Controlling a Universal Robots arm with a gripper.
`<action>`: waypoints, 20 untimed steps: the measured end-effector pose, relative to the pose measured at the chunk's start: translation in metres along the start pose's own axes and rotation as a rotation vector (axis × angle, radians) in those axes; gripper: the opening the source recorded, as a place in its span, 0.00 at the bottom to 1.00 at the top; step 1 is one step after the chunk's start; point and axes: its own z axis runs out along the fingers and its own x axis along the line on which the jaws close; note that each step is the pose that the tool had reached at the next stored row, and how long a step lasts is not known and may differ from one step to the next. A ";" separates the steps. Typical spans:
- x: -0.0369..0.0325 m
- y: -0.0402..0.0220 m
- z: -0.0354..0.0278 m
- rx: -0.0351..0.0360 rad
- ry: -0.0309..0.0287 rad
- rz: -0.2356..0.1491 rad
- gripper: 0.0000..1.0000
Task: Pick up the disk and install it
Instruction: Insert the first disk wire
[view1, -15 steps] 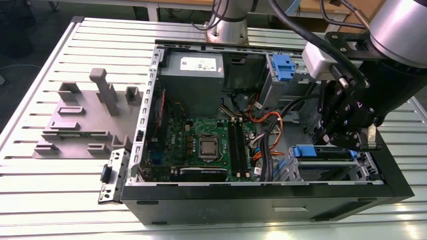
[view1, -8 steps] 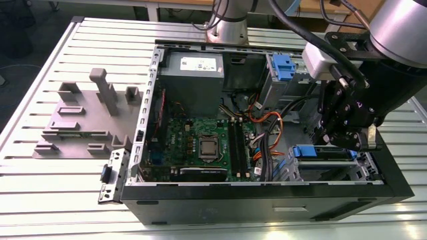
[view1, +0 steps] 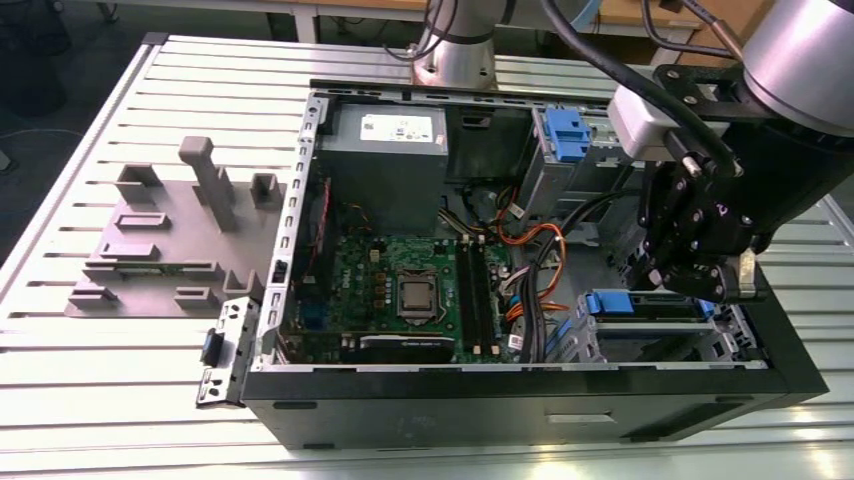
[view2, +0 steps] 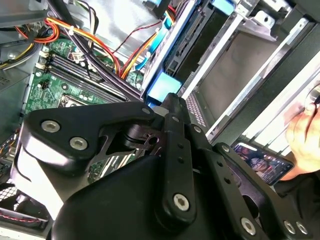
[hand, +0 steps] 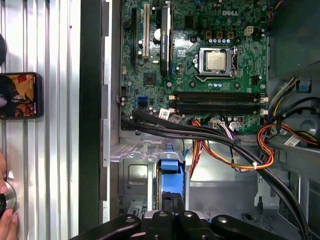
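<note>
Blue-bracketed disk (hand: 170, 167) sits in the metal drive bay (hand: 135, 175); claw (hand: 173, 197) closed, fingertips together, just at the bracket's outer end.

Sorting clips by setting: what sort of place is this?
Probably a robotics lab bench for PC assembly: an open computer case on a slatted metal table, a grey fixture beside it, a robot arm above.
</note>
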 end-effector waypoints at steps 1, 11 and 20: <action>0.0000 -0.0018 0.0002 0.0000 0.0000 0.000 0.11; -0.0006 -0.0412 0.0037 -0.0004 0.0001 0.000 0.11; -0.0018 -0.0612 0.0039 -0.0010 0.0001 0.000 0.11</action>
